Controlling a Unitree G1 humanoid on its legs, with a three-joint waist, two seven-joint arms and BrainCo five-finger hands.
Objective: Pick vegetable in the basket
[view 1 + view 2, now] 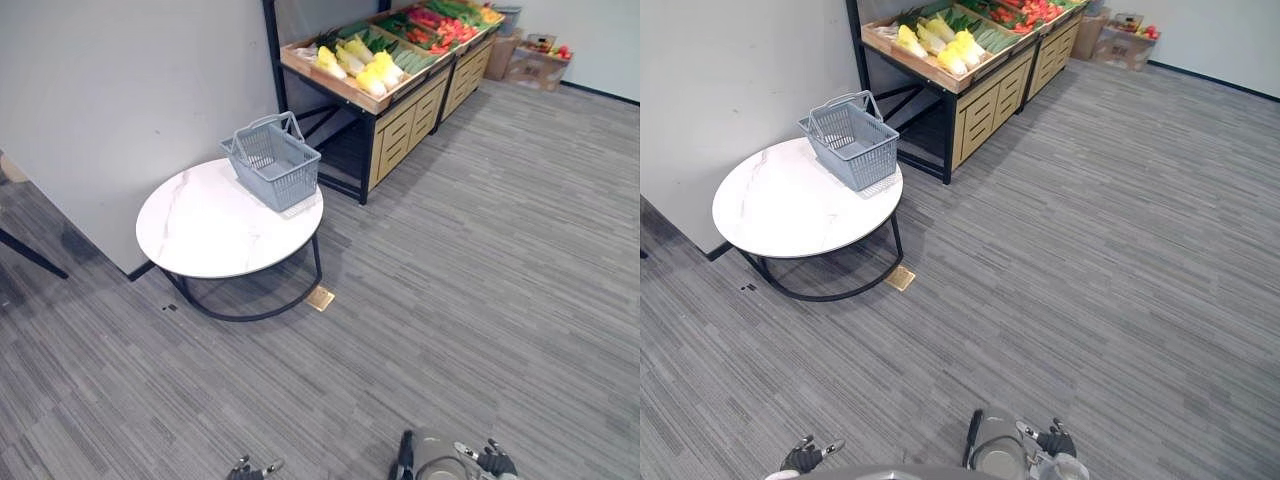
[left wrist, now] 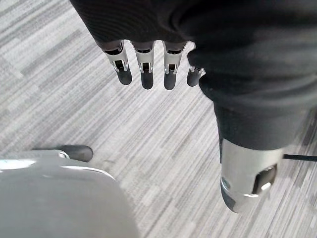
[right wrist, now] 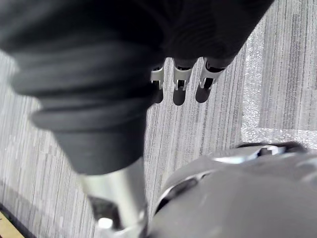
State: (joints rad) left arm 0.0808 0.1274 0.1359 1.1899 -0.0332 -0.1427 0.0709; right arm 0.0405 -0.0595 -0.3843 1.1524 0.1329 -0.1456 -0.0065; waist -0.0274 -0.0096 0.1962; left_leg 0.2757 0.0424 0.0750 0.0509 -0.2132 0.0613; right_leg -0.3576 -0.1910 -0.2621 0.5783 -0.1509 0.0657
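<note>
Vegetables [image 1: 365, 62], yellow, green and red, lay farthest off in a wooden stand's [image 1: 405, 120] tray. Nearest, the wrist views showed in detail the left hand [image 2: 143, 62] and right hand [image 3: 179, 87] hanging over striped grey carpet [image 2: 148, 144], fingers loosely straight, holding nothing. Farther on, a grey slatted basket [image 1: 288, 180] stood at the round white marbled table's [image 1: 210, 225] far edge.

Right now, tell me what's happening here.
Nothing is being handled yet. The grey basket looks empty and sits on the round white table. The vegetables lie in the wooden stand beyond it. The left hand and the right hand hang above the carpet with relaxed fingers, holding nothing.
</note>
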